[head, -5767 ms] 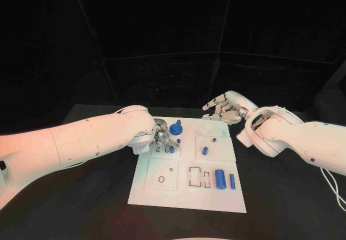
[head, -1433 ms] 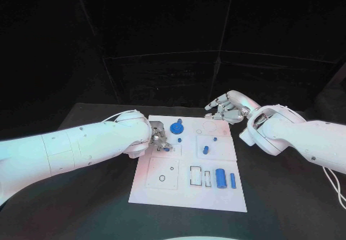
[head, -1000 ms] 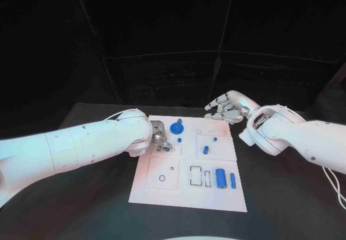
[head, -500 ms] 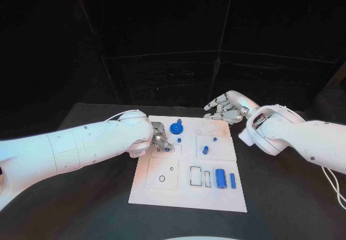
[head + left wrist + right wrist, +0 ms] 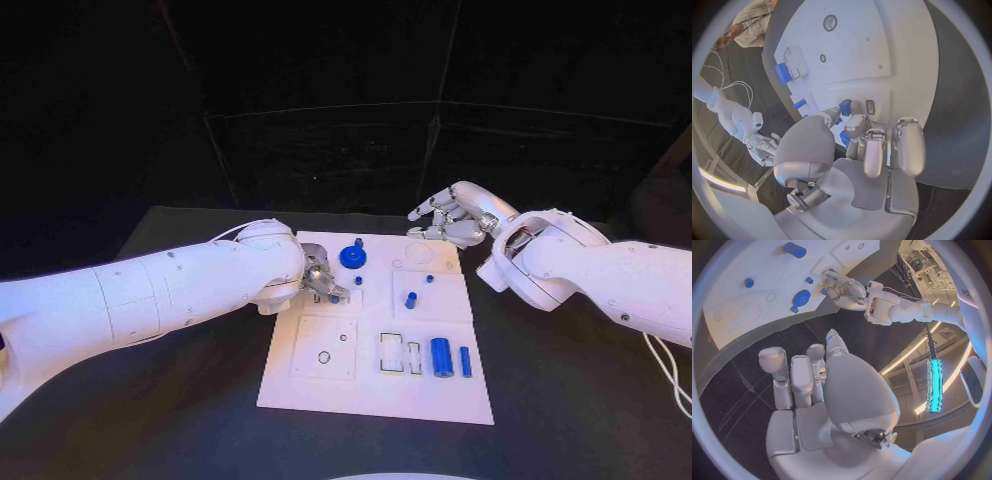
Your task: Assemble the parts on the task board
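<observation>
The task board (image 5: 378, 385) lies flat in the middle of the black surface (image 5: 188, 420), its cut-outs facing up so parts can drop in from above. At its far left the left hand (image 5: 319, 277) hovers low over the board, fingers curled round a small blue part (image 5: 844, 106), apparently lining it up with a slot. A blue gear (image 5: 352, 258) stands just beyond that hand. Two blue cylinders (image 5: 451, 357) lie side by side in the near right corner, probably awaiting their turn, and a small blue peg (image 5: 410, 299) sits mid-board. The right hand (image 5: 453, 219) hovers at the far right edge, fingers loosely spread on nothing, seemingly waiting. No readable writing or brand shows on the board.
</observation>
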{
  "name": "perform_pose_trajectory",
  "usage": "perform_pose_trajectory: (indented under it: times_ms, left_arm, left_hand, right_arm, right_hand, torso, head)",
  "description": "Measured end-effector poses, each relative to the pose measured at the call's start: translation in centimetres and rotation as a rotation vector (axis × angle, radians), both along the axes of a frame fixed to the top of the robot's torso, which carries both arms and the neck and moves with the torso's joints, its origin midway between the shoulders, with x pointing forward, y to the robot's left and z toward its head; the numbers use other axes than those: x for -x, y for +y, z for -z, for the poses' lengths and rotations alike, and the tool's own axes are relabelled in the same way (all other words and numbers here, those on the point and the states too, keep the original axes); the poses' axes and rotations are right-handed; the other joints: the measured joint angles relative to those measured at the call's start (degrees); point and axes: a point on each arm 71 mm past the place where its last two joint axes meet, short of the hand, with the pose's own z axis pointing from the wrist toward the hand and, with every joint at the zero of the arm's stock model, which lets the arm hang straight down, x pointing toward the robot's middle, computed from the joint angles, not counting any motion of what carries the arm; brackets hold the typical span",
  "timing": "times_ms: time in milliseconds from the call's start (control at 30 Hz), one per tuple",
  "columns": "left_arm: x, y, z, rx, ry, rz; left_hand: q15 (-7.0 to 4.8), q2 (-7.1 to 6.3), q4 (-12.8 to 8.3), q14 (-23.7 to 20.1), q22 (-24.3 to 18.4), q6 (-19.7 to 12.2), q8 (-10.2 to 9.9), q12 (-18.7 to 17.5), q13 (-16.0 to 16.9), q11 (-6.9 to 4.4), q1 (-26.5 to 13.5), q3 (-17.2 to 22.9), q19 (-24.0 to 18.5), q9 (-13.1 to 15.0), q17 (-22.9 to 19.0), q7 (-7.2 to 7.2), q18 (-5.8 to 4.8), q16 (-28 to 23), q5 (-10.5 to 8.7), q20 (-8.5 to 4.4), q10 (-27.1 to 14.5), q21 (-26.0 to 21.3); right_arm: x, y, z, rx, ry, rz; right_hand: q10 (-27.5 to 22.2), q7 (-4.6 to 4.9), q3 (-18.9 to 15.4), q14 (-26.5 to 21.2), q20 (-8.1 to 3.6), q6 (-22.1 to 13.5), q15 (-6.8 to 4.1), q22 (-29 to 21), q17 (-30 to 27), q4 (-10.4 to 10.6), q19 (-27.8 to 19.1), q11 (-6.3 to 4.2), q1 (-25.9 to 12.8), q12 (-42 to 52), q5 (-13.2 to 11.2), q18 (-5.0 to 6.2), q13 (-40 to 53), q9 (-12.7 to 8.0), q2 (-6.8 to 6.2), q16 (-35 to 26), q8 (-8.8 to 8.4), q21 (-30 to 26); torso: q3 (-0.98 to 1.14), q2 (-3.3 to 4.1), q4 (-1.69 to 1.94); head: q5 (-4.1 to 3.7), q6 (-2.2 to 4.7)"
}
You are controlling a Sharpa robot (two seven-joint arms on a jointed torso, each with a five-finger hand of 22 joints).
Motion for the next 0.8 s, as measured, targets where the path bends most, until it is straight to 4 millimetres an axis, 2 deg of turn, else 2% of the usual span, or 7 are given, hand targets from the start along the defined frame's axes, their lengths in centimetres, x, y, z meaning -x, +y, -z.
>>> perform_pose_trajectory:
  times_ms: [67, 167, 267, 500, 567, 633, 800]
  left_arm:
    - [0.0, 0.2, 0.0, 0.002, -0.003, -0.005]
    - [0.1, 0.6, -0.1, 0.010, -0.011, -0.016]
    - [-0.1, 0.7, -0.6, 0.032, -0.027, -0.031]
    - [-0.5, 0.6, -3.2, 0.116, -0.083, -0.059]
    - [-0.7, 0.7, -4.0, 0.144, -0.096, -0.069]
    - [-1.0, 0.9, -4.7, 0.166, -0.103, -0.079]
    - [-2.0, 2.0, -6.0, 0.192, -0.101, -0.117]
  left_hand:
    - [0.00, 0.42, 0.1, 0.0, 0.0, 0.0, 0.0, 0.1, 0.1, 0.00, -1.0, -2.0, 0.0, 0.0, 0.0, -0.03, 0.00, 0.0, -0.05, 0.00, 0.0, 0.0]
    - [0.00, 1.05, 0.1, 0.0, 0.0, 0.0, -0.3, 0.1, 0.1, 0.00, -2.2, -5.2, 0.0, -0.1, 0.0, -0.03, 0.00, 0.0, -2.44, 0.00, 0.0, 0.0]
    - [-0.20, 1.16, 0.2, 0.2, 0.0, 0.0, -0.3, 0.1, -0.1, 0.00, -2.3, -7.4, 0.0, -0.1, 0.0, -0.03, 0.00, 0.0, -3.67, 0.00, 0.0, 0.0]
    - [-0.20, 1.32, 0.1, 0.2, 0.0, 0.0, -0.4, -0.2, -0.9, 0.00, -2.5, -10.0, 0.0, -0.1, 0.0, -0.03, 0.00, 0.0, -3.79, 0.00, 0.0, -0.1]
    - [-0.20, 1.13, 0.1, 0.2, -0.4, -0.8, -1.0, -2.0, -2.9, 0.16, -1.6, -11.2, -0.5, -0.2, 0.0, 0.47, 0.01, 0.0, -3.79, -0.20, -1.5, -1.7]
    - [-0.20, 1.05, 0.0, 0.2, -1.3, -2.2, -1.9, -3.7, -4.9, 0.58, -0.1, -12.4, -1.0, -0.6, 0.0, 0.91, 0.00, 0.0, -3.79, 0.11, -2.9, -2.7]
    - [0.36, 1.73, -0.3, 0.1, -3.2, -3.9, -3.9, -6.1, -8.1, 1.65, 5.0, -14.4, -1.8, -2.1, 0.0, 2.17, 0.01, 0.0, -3.63, 0.94, -5.2, -4.7]
  right_arm:
    - [0.0, 0.0, 0.0, 0.000, 0.000, 0.000]
    - [0.0, 0.0, 0.0, 0.001, 0.000, 0.001]
    - [-0.1, -0.1, 0.0, 0.001, -0.001, 0.002]
    - [-0.2, -0.3, 0.1, 0.004, -0.001, 0.009]
    - [-0.3, -0.3, 0.1, 0.005, -0.001, 0.011]
    - [-0.4, -0.4, 0.1, 0.006, -0.001, 0.014]
    - [-0.4, -0.4, 0.1, 0.007, 0.000, 0.016]
  right_hand:
    - [0.0, 0.00, 0.0, 0.0, 0.00, 0.0, 0.00, 0.0, 0.0, 0.0, 0.0, 0.00, 0.0, 0.0, 0.0, 0.00, 0.0, 0.0, 0.00, 0.0, 0.00, 0.0]
    - [0.0, 0.00, 0.0, 0.0, 0.00, 0.0, 0.00, -0.1, 0.0, 0.0, 0.0, 0.00, 0.0, -0.2, 0.0, 0.00, -0.1, 0.0, 0.00, 0.0, 0.00, -0.2]
    - [0.0, 0.00, 0.0, 0.0, 0.00, 0.0, 0.00, -0.1, 0.0, 0.0, 0.0, 0.00, 0.0, -0.2, 0.0, 0.00, -0.1, 0.0, 0.00, 0.0, 0.00, -0.2]
    - [0.0, 0.00, -0.2, 0.0, 0.00, 0.0, 0.00, -0.1, 0.0, 0.2, 0.0, 0.00, -0.2, -0.2, 0.0, 0.00, -0.1, 0.0, 0.24, -0.3, 0.00, -0.2]
    - [0.0, 0.00, -0.2, 0.0, 0.00, 0.0, 0.00, -0.1, 0.0, 0.2, 0.0, 0.00, -0.2, -0.2, 0.0, 0.00, -0.1, 0.0, 0.24, -0.3, 0.00, -0.2]
    - [0.0, 0.00, -0.2, 0.0, 0.00, 0.0, 0.00, -0.1, 0.0, 0.2, 0.0, 0.00, -0.2, -0.2, 0.0, -0.01, -0.1, 0.0, 0.24, -0.3, 0.00, -0.2]
    - [0.0, 0.00, -0.2, 0.0, 0.00, 0.0, 0.00, -0.1, 0.0, 0.2, 0.0, 0.00, -0.2, -0.2, 0.0, -0.01, -0.1, 0.0, 0.24, -0.3, 0.00, -0.2]
  torso:
    - [-0.01, 0.00, 0.01]
    - [-0.01, 0.00, 0.02]
    - [-0.01, -0.01, 0.03]
    - [-0.01, -0.03, 0.02]
    - [-0.01, -0.03, 0.02]
    - [-0.01, -0.03, 0.02]
    - [0.04, -0.03, 0.04]
  head:
    - [-0.03, 0.04]
    - [-0.06, 0.10]
    - [-0.07, 0.19]
    - [-0.03, 0.35]
    - [-0.03, 0.49]
    - [-0.03, 0.60]
    - [0.06, 0.68]
